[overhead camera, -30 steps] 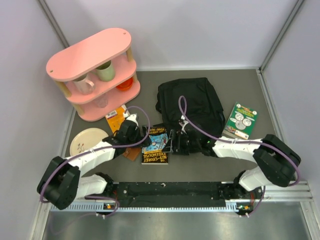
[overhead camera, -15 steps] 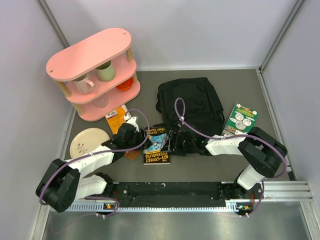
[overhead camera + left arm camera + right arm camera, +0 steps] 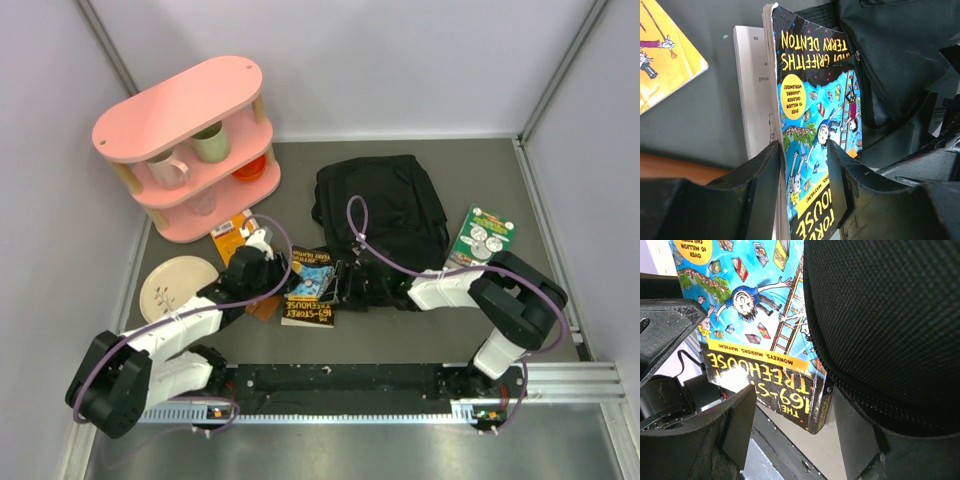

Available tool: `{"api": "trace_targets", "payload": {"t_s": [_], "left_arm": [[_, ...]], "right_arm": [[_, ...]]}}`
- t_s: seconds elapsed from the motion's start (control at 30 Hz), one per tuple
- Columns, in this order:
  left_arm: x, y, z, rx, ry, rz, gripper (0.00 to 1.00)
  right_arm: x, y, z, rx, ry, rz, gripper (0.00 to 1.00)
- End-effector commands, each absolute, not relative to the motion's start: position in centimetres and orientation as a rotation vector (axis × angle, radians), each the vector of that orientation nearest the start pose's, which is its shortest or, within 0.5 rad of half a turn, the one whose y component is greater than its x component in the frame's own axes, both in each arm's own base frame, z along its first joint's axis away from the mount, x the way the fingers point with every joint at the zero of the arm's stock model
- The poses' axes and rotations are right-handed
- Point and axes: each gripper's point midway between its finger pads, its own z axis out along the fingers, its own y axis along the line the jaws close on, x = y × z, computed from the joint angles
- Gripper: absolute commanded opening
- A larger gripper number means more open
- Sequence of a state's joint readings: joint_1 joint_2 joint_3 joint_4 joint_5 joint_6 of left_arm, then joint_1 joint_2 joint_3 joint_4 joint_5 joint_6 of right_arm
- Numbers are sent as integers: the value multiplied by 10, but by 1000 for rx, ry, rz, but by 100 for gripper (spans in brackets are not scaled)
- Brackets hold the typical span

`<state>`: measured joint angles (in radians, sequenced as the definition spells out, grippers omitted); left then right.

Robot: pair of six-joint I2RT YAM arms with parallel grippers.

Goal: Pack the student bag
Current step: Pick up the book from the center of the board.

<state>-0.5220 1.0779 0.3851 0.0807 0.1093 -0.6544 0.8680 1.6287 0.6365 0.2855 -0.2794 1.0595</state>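
Observation:
The student bag [image 3: 385, 203], a black floppy backpack, lies at the middle back of the table. Against its front edge is a paperback with a blue and black treehouse cover [image 3: 310, 288]. My left gripper [image 3: 279, 271] is part open around the book's left edge. In the left wrist view the book [image 3: 810, 100] lies cover up, slightly tilted, between the fingers of that gripper [image 3: 802, 150], pages towards one finger and cover towards the other. My right gripper [image 3: 345, 284] is at the book's right side, open. Its jaws [image 3: 795, 405] straddle the book's corner [image 3: 755, 305] and the bag's zipped rim [image 3: 880, 315].
A pink two-tier shelf [image 3: 190, 140] with mugs stands at the back left. In front of it lie an orange book [image 3: 233, 238] and a cream plate [image 3: 176, 283]. A green book [image 3: 481, 240] lies right of the bag. Walls close in on three sides.
My left gripper has narrowed around the treehouse book, which has turned and tipped slightly. My right gripper has narrowed a little and slid slightly left.

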Motion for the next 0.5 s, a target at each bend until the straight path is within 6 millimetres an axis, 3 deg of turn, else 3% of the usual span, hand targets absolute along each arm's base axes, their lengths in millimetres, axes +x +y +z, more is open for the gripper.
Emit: {"api": "trace_targets", "payload": {"t_s": [0.0,0.1,0.17,0.23,0.33,0.47], "left_arm": [[236,-214,86,-38,2232,-934,45],[236,-214,81,-51,2254,-928,36],[235,-214,81,-52,2254,-931,37],[235,-214,81,-49,2251,-933,51],[236,-215,82,-46,2245,-934,55],[236,-216,84,-44,2236,-947,40]], "right_arm": [[189,352,32,69,2604,1174,63],[189,351,31,75,2604,1174,62],[187,352,31,73,2606,1178,63],[188,352,31,74,2605,1180,63],[188,352,31,70,2605,1180,63],[188,352,31,74,2607,1180,63]]}}
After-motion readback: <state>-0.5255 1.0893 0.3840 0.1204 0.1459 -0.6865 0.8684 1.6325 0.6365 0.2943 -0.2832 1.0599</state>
